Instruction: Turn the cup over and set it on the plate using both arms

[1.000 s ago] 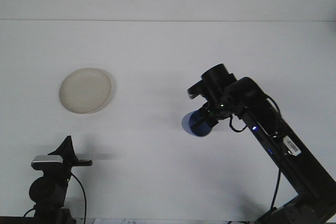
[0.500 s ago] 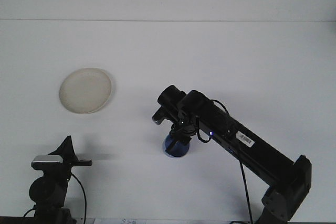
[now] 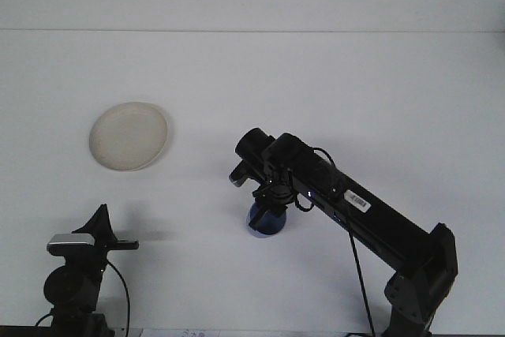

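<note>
**Lowering the cup toward the tabletop, midway between the arms**

Bringing the blue cup (image 3: 264, 220) down and leftward is what the right arm has done over the last second: a second ago the cup hung higher and further right, lying on its side with its mouth toward the right; now it sits low near the middle of the white tabletop (image 3: 252, 92), looking more upright, and it has barely shifted in the last half second. The right gripper (image 3: 270, 197) is directly above it and its fingers look closed on the cup's upper part, though the wrist hides the contact itself. Whether the cup's base already touches the surface cannot be told.

I judge the flip to be largely made and the cup to be at a hand-over spot, ready for release. The left gripper (image 3: 101, 219) waits at the lower left, unmoved, holding nothing; its fingers are seen edge-on, so I cannot tell how far apart they are.

The plate (image 3: 129, 136) lies well apart, up and to the left of the cup, with bare tabletop between them. Nothing stands in the way, and the tabletop's far edge is distant. The left arm has free room to reach across.
</note>
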